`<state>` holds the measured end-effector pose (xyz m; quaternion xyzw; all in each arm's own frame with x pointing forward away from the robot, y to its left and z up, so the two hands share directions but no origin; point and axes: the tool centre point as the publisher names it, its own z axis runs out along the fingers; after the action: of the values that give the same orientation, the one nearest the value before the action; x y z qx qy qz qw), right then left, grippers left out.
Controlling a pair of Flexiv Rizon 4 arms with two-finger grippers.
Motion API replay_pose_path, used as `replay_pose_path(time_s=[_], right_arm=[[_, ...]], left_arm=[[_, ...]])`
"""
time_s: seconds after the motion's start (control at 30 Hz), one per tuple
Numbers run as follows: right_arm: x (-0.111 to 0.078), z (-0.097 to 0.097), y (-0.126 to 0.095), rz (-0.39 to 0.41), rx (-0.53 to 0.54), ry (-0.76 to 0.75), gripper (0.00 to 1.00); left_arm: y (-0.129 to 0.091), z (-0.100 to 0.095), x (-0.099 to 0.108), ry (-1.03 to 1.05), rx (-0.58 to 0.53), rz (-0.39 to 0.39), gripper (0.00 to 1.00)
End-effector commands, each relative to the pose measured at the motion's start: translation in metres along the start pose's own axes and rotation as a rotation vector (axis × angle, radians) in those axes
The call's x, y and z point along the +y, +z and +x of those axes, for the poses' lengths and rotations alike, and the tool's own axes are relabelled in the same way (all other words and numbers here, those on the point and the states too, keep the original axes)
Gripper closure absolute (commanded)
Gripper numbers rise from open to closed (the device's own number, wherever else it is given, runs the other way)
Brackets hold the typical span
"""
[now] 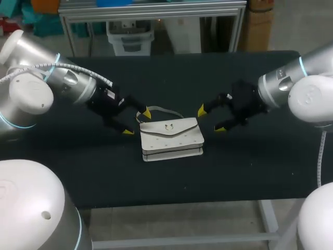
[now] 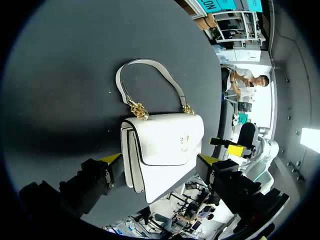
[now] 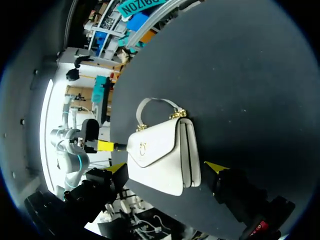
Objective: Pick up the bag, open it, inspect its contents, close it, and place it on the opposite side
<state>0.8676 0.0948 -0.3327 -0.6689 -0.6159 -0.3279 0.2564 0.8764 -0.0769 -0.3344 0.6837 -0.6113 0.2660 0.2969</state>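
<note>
**Asker:** Where are your hands?

**Me:** My left gripper (image 1: pixel 138 122) hangs with its yellow tips spread and nothing held, just beside the left end of the white handbag (image 1: pixel 171 136). My right gripper (image 1: pixel 210 119) mirrors it at the right end, also spread and empty.

**Asker:** Is either touching the bag?

**Me:** Not that I can see. In each wrist view the bag lies between that gripper's own fingers and just ahead of them, with black tabletop showing on either side (thin slivers, mind you).

**Asker:** How does the bag lie?

**Me:** Flat on its back near the middle of the black table (image 1: pixel 250 156), with the flap shut and the gold clasp (image 1: pixel 168 126) facing up. Its long axis runs from my left to my right, so each end points at one gripper. The handle (image 1: pixel 161 110) lies flat on the table on the bag's far side, joined to it by gold chain links (image 2: pixel 137 109).

**Asker:** Which arm is nearer?

**Me:** I judge them about even. The left tips may be a shade closer to the bag's corner.

**Asker:** And the next move?

**Me:** The pickup is not yet done. I think it turns on the bag's two ends, not the handle, which lies beyond the bag and roughly between my two far fingertips. Either gripper would need to shift toward the far edge and drop lower to take it.
</note>
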Motion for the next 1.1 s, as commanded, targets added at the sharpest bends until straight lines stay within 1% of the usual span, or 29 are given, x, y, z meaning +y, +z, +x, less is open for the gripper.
replay_pose_path(time_s=[0.03, 0.17, 0.3, 0.33, 0.4, 0.47, 0.5, 0.53, 0.6, 0.67, 0.77, 0.8, 0.9, 1.0, 1.1], right_arm=[[0.014, -0.009, 0.013, 0.045, 0.043, 0.033, 0.00], [0.018, -0.012, 0.024, 0.072, 0.066, 0.070, 0.00], [0.022, -0.007, 0.032, 0.087, 0.090, 0.094, 0.00], [0.022, -0.006, 0.034, 0.089, 0.091, 0.096, 0.00], [0.024, -0.003, 0.037, 0.099, 0.099, 0.107, 0.00], [0.024, -0.002, 0.040, 0.108, 0.103, 0.114, 0.05], [0.023, -0.002, 0.042, 0.116, 0.103, 0.117, 0.05], [0.023, -0.001, 0.044, 0.120, 0.105, 0.118, 0.10], [0.022, -0.001, 0.048, 0.132, 0.107, 0.123, 0.13], [0.022, 0.000, 0.050, 0.140, 0.104, 0.126, 0.16], [0.022, 0.001, 0.053, 0.146, 0.102, 0.130, 0.39], [0.022, 0.001, 0.054, 0.149, 0.101, 0.133, 0.51], [0.022, -0.001, 0.057, 0.153, 0.099, 0.142, 0.54], [0.023, -0.002, 0.059, 0.158, 0.102, 0.146, 0.56], [0.024, -0.003, 0.063, 0.167, 0.101, 0.145, 0.58]], left_arm=[[0.002, -0.005, -0.007, 0.007, 0.021, -0.028, 0.00], [0.004, -0.007, -0.009, 0.023, 0.036, -0.046, 0.00], [0.006, -0.008, -0.011, 0.028, 0.037, -0.051, 0.00], [0.006, -0.008, -0.011, 0.032, 0.039, -0.053, 0.04], [0.007, -0.008, -0.011, 0.038, 0.049, -0.059, 0.10], [0.008, -0.009, -0.011, 0.038, 0.059, -0.066, 0.12], [0.009, -0.010, -0.011, 0.037, 0.060, -0.069, 0.18], [0.010, -0.010, -0.012, 0.036, 0.061, -0.069, 0.22], [0.012, -0.011, -0.012, 0.033, 0.066, -0.076, 0.29], [0.013, -0.012, -0.012, 0.031, 0.068, -0.080, 0.31], [0.015, -0.012, -0.012, 0.025, 0.073, -0.087, 0.30], [0.015, -0.012, -0.013, 0.026, 0.074, -0.088, 0.30], [0.016, -0.013, -0.013, 0.029, 0.084, -0.097, 0.29], [0.019, -0.013, -0.014, 0.031, 0.092, -0.108, 0.25], [0.021, -0.013, -0.015, 0.033, 0.098, -0.118, 0.27]])
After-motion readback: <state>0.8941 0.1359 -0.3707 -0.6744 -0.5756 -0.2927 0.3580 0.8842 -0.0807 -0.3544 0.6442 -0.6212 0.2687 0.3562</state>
